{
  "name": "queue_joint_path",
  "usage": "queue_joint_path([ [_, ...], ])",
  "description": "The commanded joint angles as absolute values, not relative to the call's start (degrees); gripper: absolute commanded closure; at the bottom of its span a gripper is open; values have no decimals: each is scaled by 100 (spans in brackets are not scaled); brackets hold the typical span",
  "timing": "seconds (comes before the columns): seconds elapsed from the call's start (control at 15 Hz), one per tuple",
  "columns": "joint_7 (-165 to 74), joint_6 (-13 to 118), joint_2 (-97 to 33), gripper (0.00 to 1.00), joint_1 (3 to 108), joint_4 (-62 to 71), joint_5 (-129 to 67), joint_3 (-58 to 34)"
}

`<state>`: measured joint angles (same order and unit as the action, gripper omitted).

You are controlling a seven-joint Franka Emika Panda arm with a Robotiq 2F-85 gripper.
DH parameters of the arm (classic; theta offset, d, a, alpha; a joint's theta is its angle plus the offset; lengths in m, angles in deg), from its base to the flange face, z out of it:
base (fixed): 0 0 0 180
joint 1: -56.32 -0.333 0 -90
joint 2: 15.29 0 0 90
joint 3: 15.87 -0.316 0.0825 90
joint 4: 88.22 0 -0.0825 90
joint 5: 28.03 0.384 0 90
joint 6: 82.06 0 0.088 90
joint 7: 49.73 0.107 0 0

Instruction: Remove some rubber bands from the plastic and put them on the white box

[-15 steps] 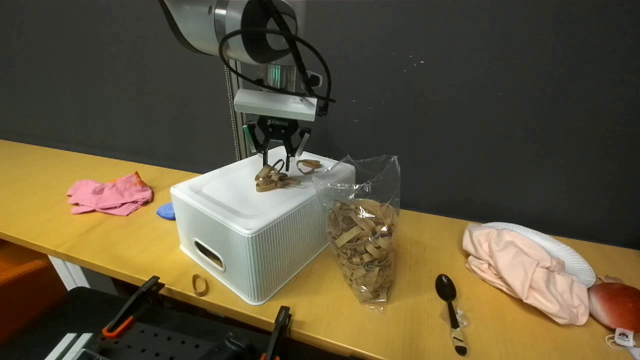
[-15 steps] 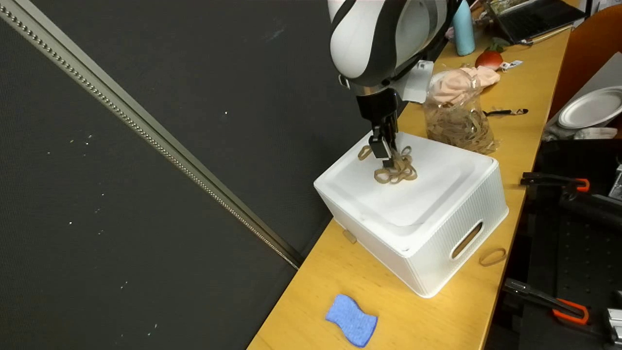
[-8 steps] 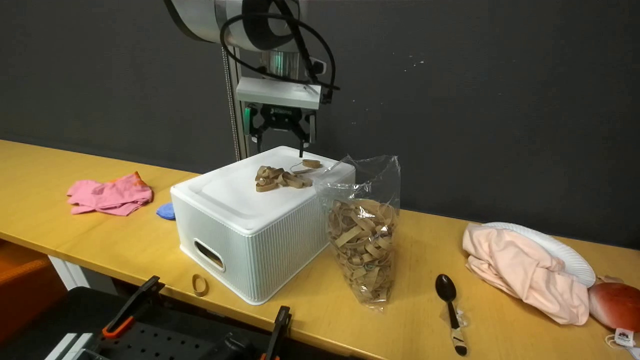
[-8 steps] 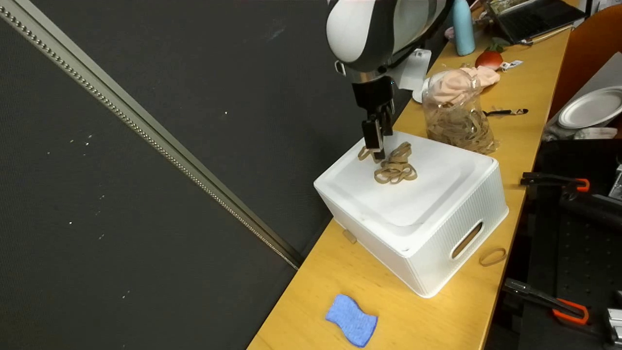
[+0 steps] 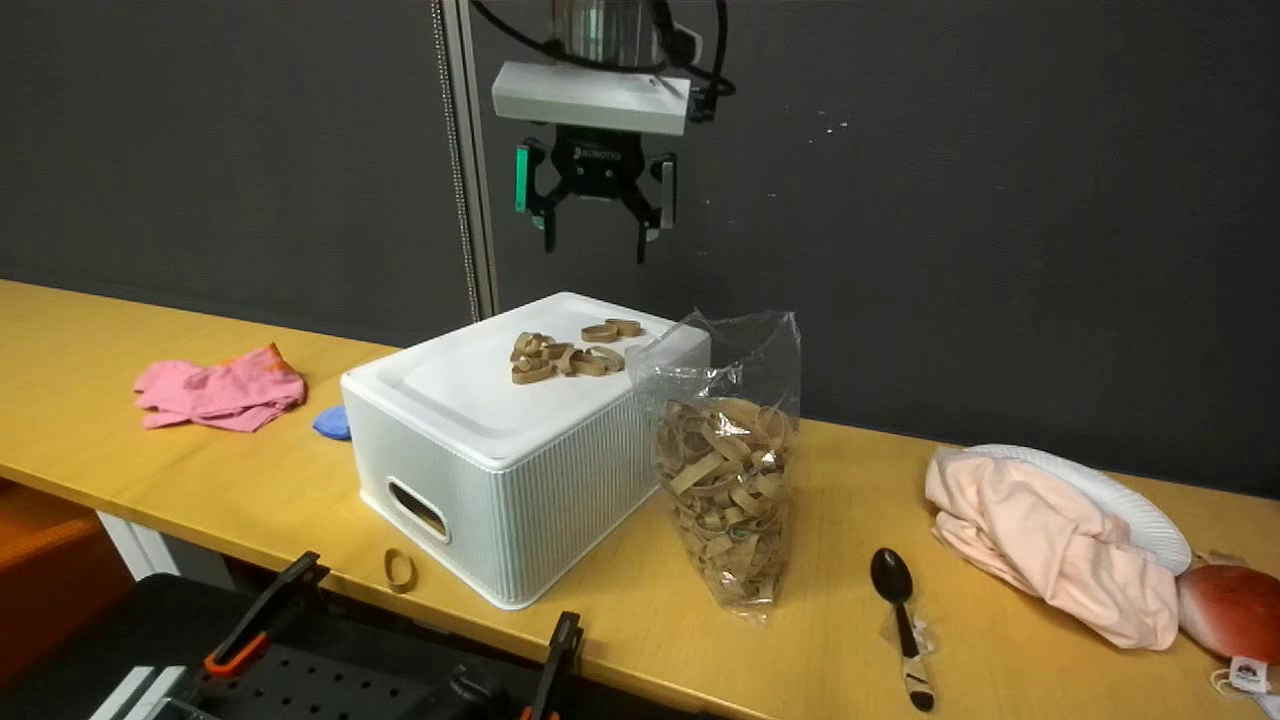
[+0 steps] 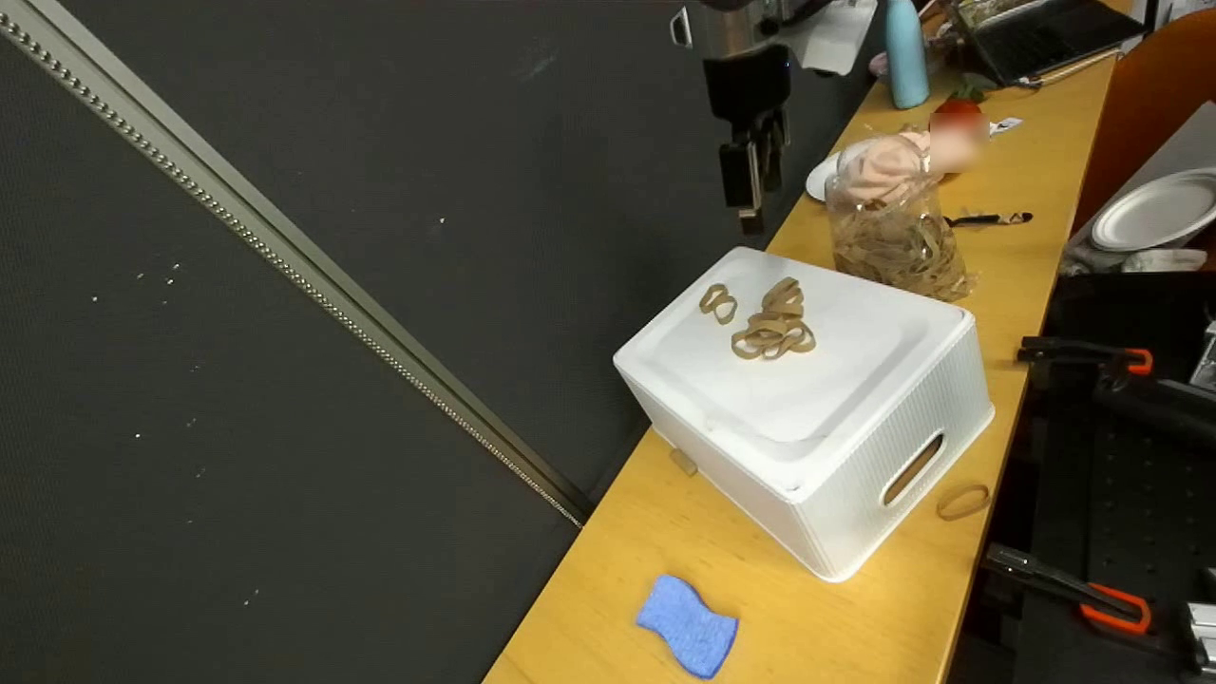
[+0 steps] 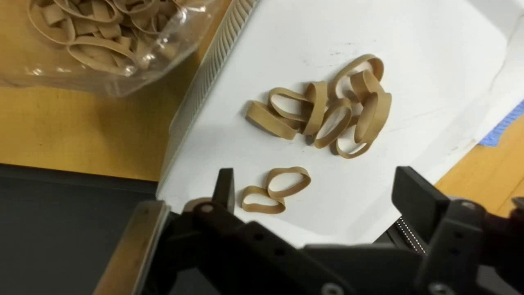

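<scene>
Gripper [image 5: 595, 254]: hanging above a white box [image 5: 575, 490], its two fingers standing wide apart, tips pointing down toward the lid and well clear of it.
Rubber bands [image 7: 317, 108]: lying on the lid of the white box, most of them forming a tan clump of overlapping loops.
Pair on the lid: two bands [image 7: 262, 208] resting just beside the clump, touching each other, appearing between the gripper's fingers in the wrist view.
White box: standing on a yellow wooden surface [image 5: 840, 630], its lid facing up, its ribbed sides showing in both exterior views.
Plastic bag [image 5: 752, 355]: standing just beside the white box, holding many more tan bands [image 5: 725, 500] in its lower part, its clear, wrinkled top rising over them; whether bag and box are touching cannot be told.
Stray band [image 5: 401, 588]: lying by itself on the surface, near its edge and near the slotted end of the white box.
Blue sponge [image 6: 686, 625]: lying flat on the surface near the white box.
Pink cloth [image 5: 215, 392]: lying crumpled on the surface, beyond the sponge.
Black spoon [image 5: 906, 625]: resting on the surface, on the side of the plastic bag away from the white box.
Pale pink bundle [image 5: 1050, 545]: lying past the spoon, partly hiding a white plate [image 5: 1130, 505], with a red rounded object [image 5: 1230, 605] sitting just beside it.
</scene>
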<state>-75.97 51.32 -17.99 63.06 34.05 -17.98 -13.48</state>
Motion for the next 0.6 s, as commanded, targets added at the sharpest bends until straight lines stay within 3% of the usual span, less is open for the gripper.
queue_joint_path([
  [0.0,-7447,4824,-1081,27,6375,3909,-2028,-1111],
  [0.13,-7463,4812,-925,36,6418,4053,-2081,-964],
  [0.53,-7532,5092,-1184,82,6419,4135,-1893,-684],
])
